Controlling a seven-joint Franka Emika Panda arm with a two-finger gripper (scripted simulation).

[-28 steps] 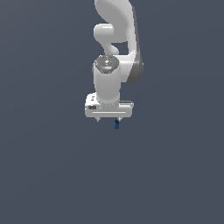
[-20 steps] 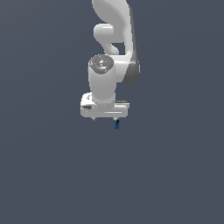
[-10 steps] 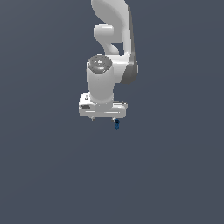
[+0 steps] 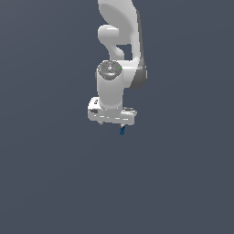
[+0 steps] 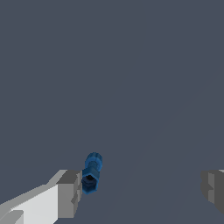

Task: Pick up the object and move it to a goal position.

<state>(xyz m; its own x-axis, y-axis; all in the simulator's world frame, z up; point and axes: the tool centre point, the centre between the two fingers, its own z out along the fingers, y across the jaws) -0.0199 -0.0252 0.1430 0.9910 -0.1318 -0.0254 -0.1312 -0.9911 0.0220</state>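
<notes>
Right now my gripper [image 5: 140, 186] stands wide: in the wrist view one grey finger pad [image 5: 70, 192] shows at one side and the other pad [image 5: 213, 188] far across from it, with a broad stretch of bare floor between them and nothing clamped. The object [image 5: 91, 172], a small dark blue lumpy piece, sits just beside the first pad, close against its inner face; whether it actually touches that pad I cannot tell. It is not centred in my jaws but far off to that one finger, well apart from the other. Its long axis runs roughly away from my palm with a slight tilt, the rounded lighter blue end farther out and the darker faceted end nearer the pad. From the exterior view, my white arm comes down from the top and my gripper [image 4: 112, 119] hangs low over the ground, with the object [image 4: 122, 131] peeking out just under its lower edge toward the exterior view's right. The floor [image 4: 50, 183] is a flat, even slate grey filling both views, with no walls visible.
</notes>
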